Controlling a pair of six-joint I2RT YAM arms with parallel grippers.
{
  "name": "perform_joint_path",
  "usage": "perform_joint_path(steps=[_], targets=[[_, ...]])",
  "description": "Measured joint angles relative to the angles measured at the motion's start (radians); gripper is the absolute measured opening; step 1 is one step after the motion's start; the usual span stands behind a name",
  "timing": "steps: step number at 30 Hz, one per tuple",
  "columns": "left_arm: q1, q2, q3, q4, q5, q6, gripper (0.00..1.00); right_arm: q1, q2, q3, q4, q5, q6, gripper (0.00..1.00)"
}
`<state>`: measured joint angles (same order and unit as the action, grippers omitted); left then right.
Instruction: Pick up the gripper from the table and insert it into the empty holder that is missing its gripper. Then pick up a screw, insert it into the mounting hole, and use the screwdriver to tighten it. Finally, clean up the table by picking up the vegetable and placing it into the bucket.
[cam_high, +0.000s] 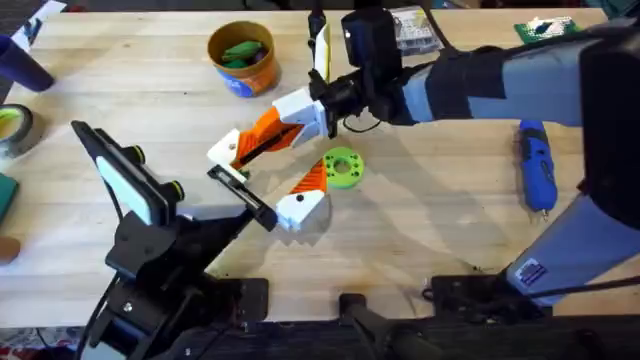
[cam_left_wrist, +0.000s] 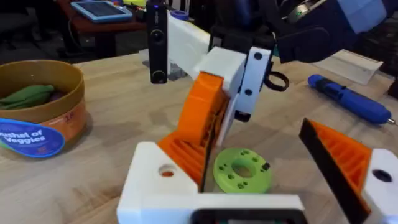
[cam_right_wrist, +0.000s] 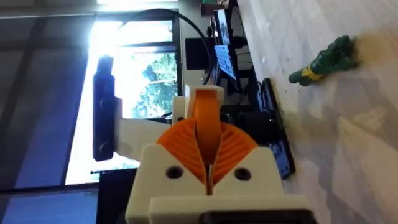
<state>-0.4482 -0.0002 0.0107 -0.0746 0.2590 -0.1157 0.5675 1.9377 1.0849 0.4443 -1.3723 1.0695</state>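
Right pincer (cam_high: 262, 140) clenched on orange finger (cam_high: 272, 133), above counter (cam_high: 420, 230). Left pincer (cam_high: 268, 195) released, near green ring (cam_high: 341, 168).

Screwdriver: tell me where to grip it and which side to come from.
Probably best: grip the screwdriver around the middle of its blue barrel, coming straight down with the fingers across its width. It lies flat on the table, dark tip toward the arm bases, bare wood on both sides.
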Motion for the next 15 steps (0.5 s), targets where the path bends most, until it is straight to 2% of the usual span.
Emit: perform_joint_path(steps=[15], targets=[[0.004,0.0,0.0,-0.002,-0.032,-0.005,0.992,0.015,0.0,0.009,0.004,0.033,-0.001,0.01]])
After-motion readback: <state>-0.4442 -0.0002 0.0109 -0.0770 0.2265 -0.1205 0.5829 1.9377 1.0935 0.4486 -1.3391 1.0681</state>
